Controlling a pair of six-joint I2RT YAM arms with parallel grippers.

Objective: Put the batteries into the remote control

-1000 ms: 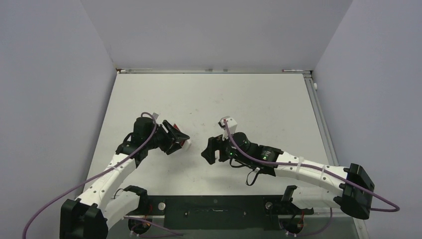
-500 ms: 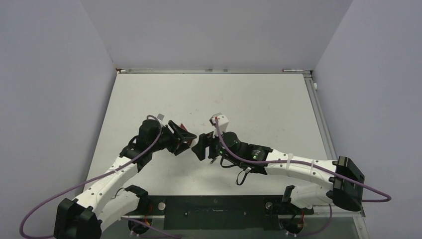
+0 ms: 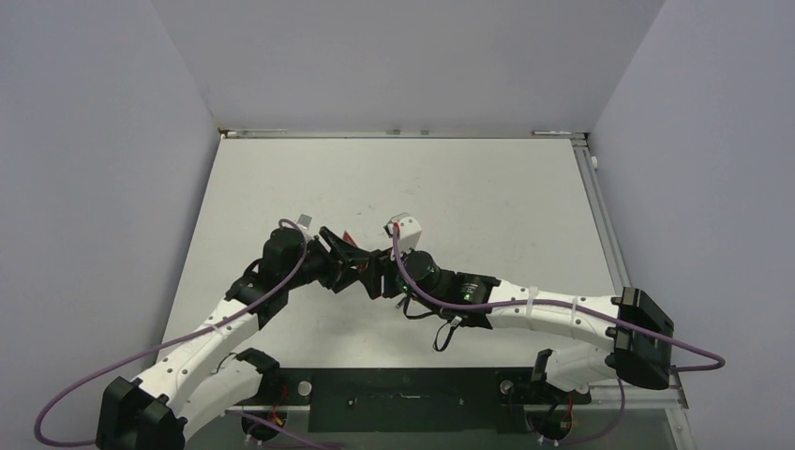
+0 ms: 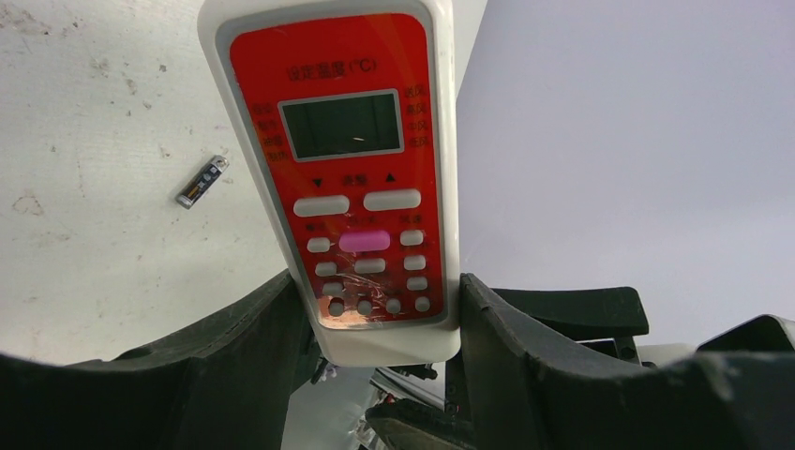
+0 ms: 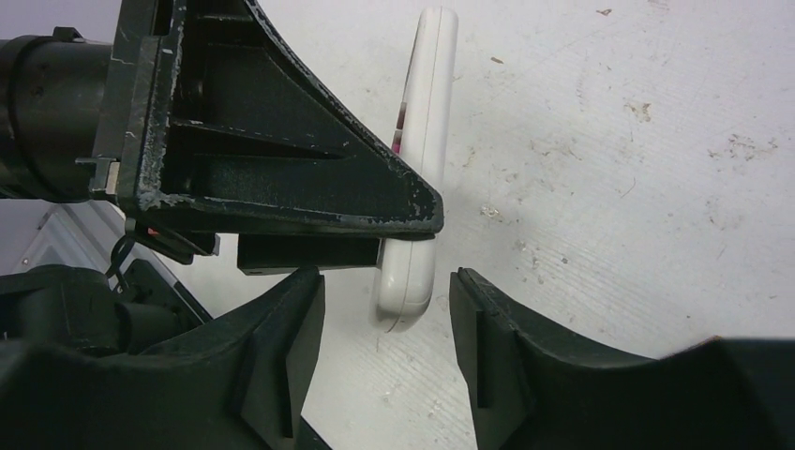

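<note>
My left gripper [image 4: 384, 323] is shut on the lower end of the remote control [image 4: 352, 169] and holds it up off the table, red front with screen and buttons facing the left wrist camera. In the right wrist view the remote [image 5: 422, 159] shows edge-on, white, with the left gripper's finger [image 5: 281, 159] against it. My right gripper [image 5: 386, 291] is open, and the remote's end sits in the gap between its fingertips, touching neither. A dark battery with a pale end [image 4: 202, 181] lies on the table. The reddish battery is out of view. In the top view both grippers meet, left [image 3: 345, 258], right [image 3: 373, 275].
The white table [image 3: 469, 187] is walled in grey on the left, back and right. A metal rail [image 3: 600, 216] runs along its right edge. The arm bases and a black plate [image 3: 403, 398] sit at the near edge.
My right gripper has moved left to the left gripper. The left gripper has shifted a little right with the remote in it. The two now meet at the table's centre-left.
</note>
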